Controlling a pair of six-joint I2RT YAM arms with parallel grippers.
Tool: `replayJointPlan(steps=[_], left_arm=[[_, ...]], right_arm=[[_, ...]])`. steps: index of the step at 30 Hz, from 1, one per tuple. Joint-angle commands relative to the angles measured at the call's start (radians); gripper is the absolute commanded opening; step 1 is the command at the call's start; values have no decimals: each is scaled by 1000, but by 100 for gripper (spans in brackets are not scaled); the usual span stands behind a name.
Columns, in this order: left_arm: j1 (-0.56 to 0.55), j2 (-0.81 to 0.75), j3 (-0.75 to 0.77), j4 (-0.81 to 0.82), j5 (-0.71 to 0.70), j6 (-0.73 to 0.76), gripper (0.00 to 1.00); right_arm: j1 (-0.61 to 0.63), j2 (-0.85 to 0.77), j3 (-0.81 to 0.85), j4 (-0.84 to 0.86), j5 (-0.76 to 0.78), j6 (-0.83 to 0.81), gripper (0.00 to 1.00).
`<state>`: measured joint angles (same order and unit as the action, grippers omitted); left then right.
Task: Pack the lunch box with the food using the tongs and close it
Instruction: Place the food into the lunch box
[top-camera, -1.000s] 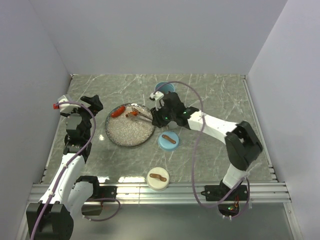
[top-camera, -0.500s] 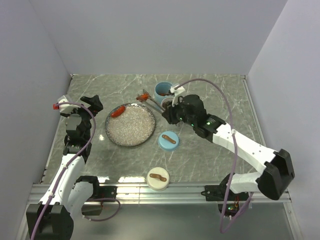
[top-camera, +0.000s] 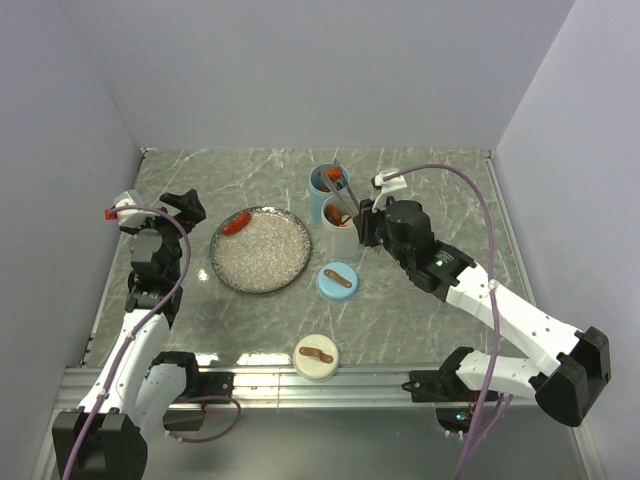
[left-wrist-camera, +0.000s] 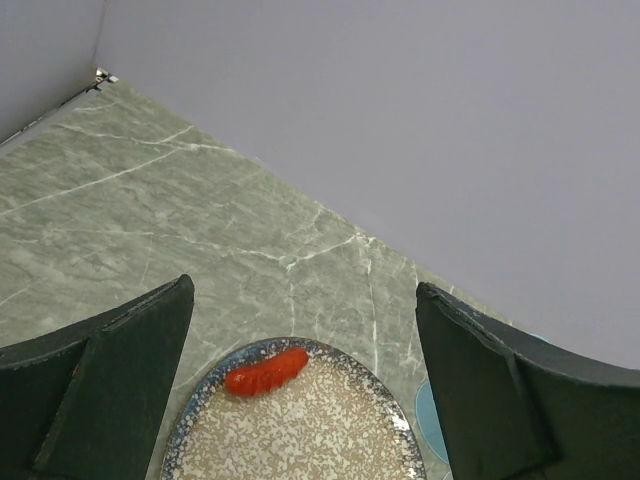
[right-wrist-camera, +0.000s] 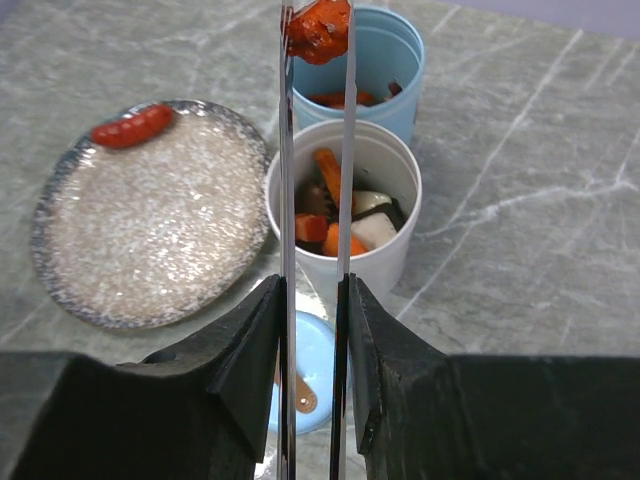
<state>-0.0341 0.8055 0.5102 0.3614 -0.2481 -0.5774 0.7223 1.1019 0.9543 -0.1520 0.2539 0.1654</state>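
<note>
The right claw (right-wrist-camera: 312, 292) is pinched narrow on the tongs (right-wrist-camera: 286, 180). The tongs are two thin, shiny metal strips that stick straight out from between its black fingers. Their tips squeeze a bumpy orange-red bit of food (right-wrist-camera: 318, 28) over the blue cup (right-wrist-camera: 390, 70), at the far middle of the table (top-camera: 440, 180).

The strips pass right over the white cup (right-wrist-camera: 340, 255), which stands close on the near side of the blue one. The white cup is round and smooth. It holds chunks in orange, white and dark colours. A few orange-red bits lie in the bottom of the blue cup.

To the left sits a round, flat plate (top-camera: 285, 270) with a speckled, sandy look and a dark rim. One long red piece (top-camera: 236, 222) lies at its far left edge.

Nearer than the cups lies a round blue lid (top-camera: 325, 288) with a brown strip on top. Nearer still is a cream lid (top-camera: 305, 368) with the same kind of strip.

The table looks like grey-green stone with white lines.

The left claw (left-wrist-camera: 302, 292) is spread wide with nothing in it, up at the left side and facing the plate.
</note>
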Motion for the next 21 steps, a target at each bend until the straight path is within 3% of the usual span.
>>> replayJointPlan(steps=[1, 12, 21], left_arm=[[2, -17, -9, 44, 15, 5, 100], [2, -14, -9, 47, 13, 7, 99], [2, -12, -9, 47, 12, 7, 99]], right_arm=[[2, 26, 29, 35, 70, 11, 25], [-24, 78, 49, 86, 76, -17, 39], [-34, 105, 64, 95, 64, -26, 43]])
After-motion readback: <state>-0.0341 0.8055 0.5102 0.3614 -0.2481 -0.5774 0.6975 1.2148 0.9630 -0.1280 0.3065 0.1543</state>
